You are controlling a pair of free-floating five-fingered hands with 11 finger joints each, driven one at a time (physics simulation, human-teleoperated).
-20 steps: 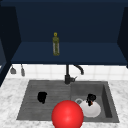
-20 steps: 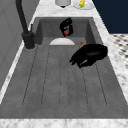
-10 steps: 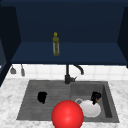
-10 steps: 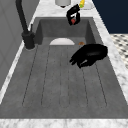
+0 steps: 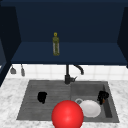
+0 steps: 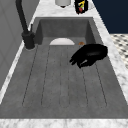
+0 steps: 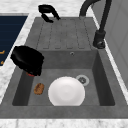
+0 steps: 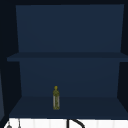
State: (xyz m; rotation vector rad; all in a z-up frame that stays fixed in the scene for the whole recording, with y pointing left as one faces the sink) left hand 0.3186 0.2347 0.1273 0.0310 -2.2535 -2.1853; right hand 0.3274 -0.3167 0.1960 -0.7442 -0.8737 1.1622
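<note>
My right hand [image 5: 102, 96] hangs over the right end of the sink basin [image 7: 100, 75], fingers curled round a small red thing [image 6: 81, 5]. A red bit of that thing [image 7: 30, 74] peeks out under the right hand [image 7: 26, 58]. Below it a white plate [image 7: 66, 91] lies on the basin floor beside a small brown thing [image 7: 39, 88]. My left hand [image 5: 42, 97] floats idle over the ribbed drainboard [image 6: 60, 82], its fingers relaxed and holding nothing. A large red ball [image 5: 67, 115] shows at the sink's front edge.
The black faucet [image 5: 67, 75] stands behind the middle of the sink. A drain [image 7: 82, 79] sits next to the plate. On the dark blue shelf [image 8: 65, 106] above stands an olive bottle [image 5: 56, 47]. Two utensils [image 5: 17, 70] hang on the wall at the left. Marble counter [image 5: 10, 100] surrounds the sink.
The right hand has risen from just above the plate and moved toward the sink's right end, carrying the small thing. The left hand has stayed where it was.
</note>
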